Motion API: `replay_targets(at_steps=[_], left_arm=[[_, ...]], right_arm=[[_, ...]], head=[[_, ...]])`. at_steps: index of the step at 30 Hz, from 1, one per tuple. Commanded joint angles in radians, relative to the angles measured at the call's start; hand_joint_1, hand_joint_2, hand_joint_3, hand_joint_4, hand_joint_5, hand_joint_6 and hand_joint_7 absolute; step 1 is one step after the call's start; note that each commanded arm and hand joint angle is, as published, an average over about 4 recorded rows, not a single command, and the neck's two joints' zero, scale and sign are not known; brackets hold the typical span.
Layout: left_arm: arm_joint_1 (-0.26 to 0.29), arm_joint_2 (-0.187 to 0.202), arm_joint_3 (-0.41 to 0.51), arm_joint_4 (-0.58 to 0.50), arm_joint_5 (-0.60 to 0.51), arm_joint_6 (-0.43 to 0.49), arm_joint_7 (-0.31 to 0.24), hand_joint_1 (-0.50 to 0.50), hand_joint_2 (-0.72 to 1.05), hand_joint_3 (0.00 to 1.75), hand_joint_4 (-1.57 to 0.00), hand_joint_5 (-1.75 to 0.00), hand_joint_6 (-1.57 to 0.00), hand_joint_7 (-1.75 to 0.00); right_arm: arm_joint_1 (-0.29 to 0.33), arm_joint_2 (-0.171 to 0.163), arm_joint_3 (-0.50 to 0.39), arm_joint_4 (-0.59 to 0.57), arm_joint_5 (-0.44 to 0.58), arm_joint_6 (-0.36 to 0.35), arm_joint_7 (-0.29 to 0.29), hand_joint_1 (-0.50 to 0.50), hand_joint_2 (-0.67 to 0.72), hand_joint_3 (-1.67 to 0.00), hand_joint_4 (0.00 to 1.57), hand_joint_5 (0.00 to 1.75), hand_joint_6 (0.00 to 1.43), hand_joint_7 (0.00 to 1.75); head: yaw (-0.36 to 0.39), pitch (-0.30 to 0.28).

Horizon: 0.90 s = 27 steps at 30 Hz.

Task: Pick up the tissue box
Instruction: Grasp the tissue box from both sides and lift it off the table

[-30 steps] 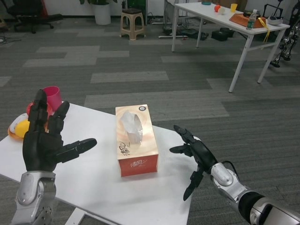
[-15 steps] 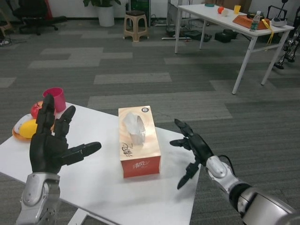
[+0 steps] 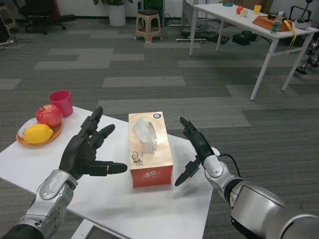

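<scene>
Head view: one frame, looking down over the white bench (image 3: 164, 209).
Tissue box: orange tissue box (image 3: 149, 148) lies flat mid-bench, a tissue standing out of its top slot.
Left hand: left hand (image 3: 87, 149) just left of the box, fingers spread, holding nothing.
Right hand: right hand (image 3: 196, 148) just right of the box, fingers apart; contact seemingly none.
Far left: plate (image 3: 25, 140) with apple (image 3: 49, 115) and lemon (image 3: 38, 133); pink cup (image 3: 61, 102) behind.
</scene>
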Motion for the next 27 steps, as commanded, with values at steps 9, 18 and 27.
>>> replay_targets(at_steps=[9, 18, 27], left_arm=[[-0.096, 0.030, -0.122, 0.040, 0.034, 0.131, -0.121, 0.50, 0.52, 0.00, 0.00, -0.62, 0.00, 0.00], [-0.129, 0.032, -0.198, 0.072, 0.031, 0.161, -0.146, 0.50, 0.52, 0.00, 0.00, -0.62, 0.00, 0.00], [-0.129, 0.029, -0.221, 0.079, 0.020, 0.161, -0.150, 0.50, 0.52, 0.00, 0.00, -0.62, 0.00, 0.00]], right_arm=[[-0.058, 0.022, 0.175, 0.035, 0.004, 0.018, -0.058, -0.33, 0.28, -0.08, 0.11, 0.07, 0.00, 0.12], [-0.059, 0.032, 0.277, 0.004, 0.004, 0.021, -0.071, -0.33, 0.22, -0.08, 0.14, 0.07, 0.00, 0.14], [-0.057, 0.032, 0.333, -0.040, 0.004, 0.019, -0.070, -0.33, 0.22, -0.08, 0.14, 0.10, 0.00, 0.12]], head=[[-0.010, -0.010], [-0.011, -0.017], [0.003, -0.024]])
